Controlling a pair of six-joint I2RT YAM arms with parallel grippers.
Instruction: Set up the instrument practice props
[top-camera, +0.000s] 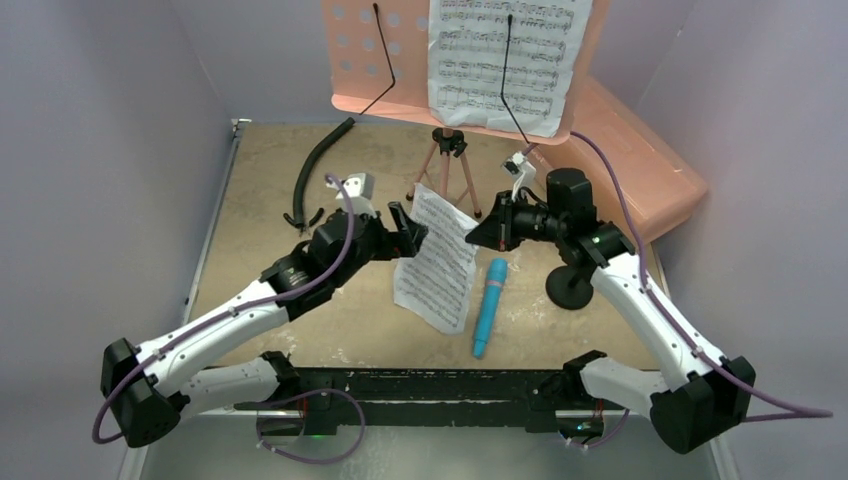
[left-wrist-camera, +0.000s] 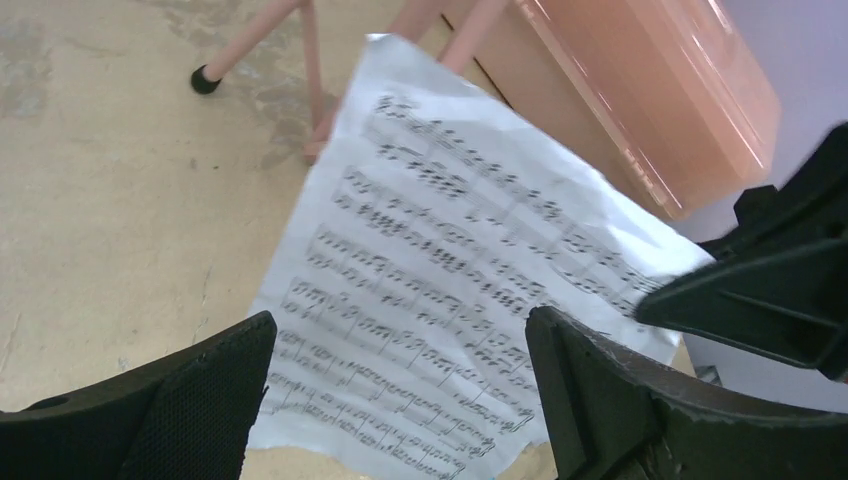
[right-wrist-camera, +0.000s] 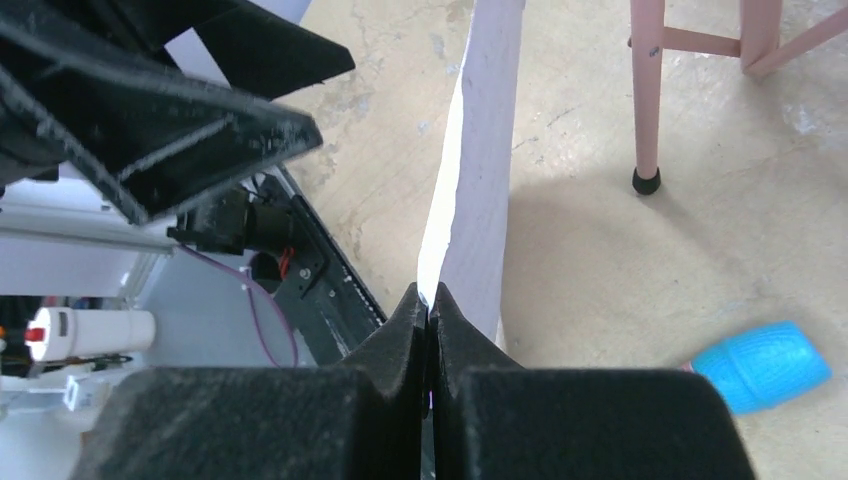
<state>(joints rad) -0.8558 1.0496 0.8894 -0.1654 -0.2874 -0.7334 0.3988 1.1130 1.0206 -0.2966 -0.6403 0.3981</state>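
While the left hand (left-wrist-camera: 400, 318) gapes, the right hand (right-wrist-camera: 430, 300) pinches one page (left-wrist-camera: 450, 230) — edgewise.

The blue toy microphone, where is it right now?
Seen from above, the blue toy microphone lies flat on the table, just right of the lower sheet-music page and left of the black mic stand.

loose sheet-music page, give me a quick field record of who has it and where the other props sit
item: loose sheet-music page, held up, near side of the music stand
right gripper: shut on the page's edge
left gripper: open, facing the page, not gripping
second page: on the stand
blue toy microphone: lying on the table
mic stand: base right of the microphone
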